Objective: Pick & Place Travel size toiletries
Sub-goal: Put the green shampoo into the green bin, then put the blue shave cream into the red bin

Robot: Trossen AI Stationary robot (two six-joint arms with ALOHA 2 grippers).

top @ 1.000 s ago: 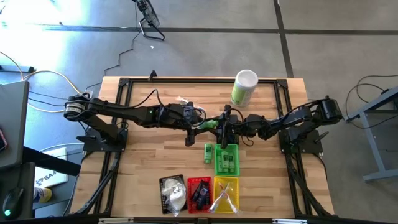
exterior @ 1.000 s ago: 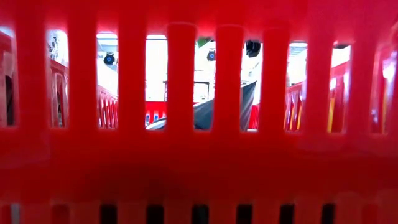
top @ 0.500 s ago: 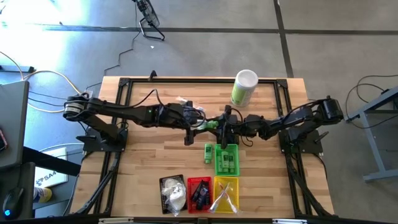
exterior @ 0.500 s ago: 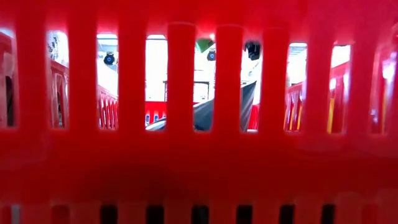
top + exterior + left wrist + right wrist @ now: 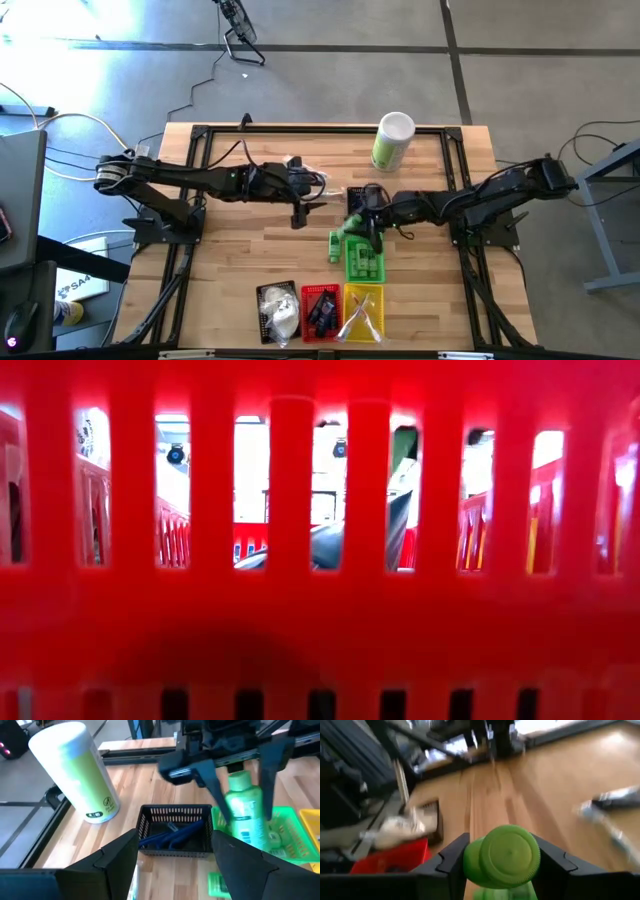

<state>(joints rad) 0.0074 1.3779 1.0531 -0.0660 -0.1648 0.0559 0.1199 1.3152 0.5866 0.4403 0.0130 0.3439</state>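
Right pincer (image 5: 362,226) grips a small green bottle (image 5: 246,810), fingers clamped on its sides, bottle tilted with cap up, held over the green basket (image 5: 364,258). Left pincer (image 5: 298,213) hangs empty with fingers apart, above the table (image 5: 240,250) just left of centre. Green basket holds more green bottles; one lies flat on the table beside it (image 5: 334,246). Black basket (image 5: 277,312) holds white pouches, red basket (image 5: 320,310) dark tubes, yellow basket (image 5: 363,312) clear-wrapped sticks. Tall canister (image 5: 392,141) stands at the back.
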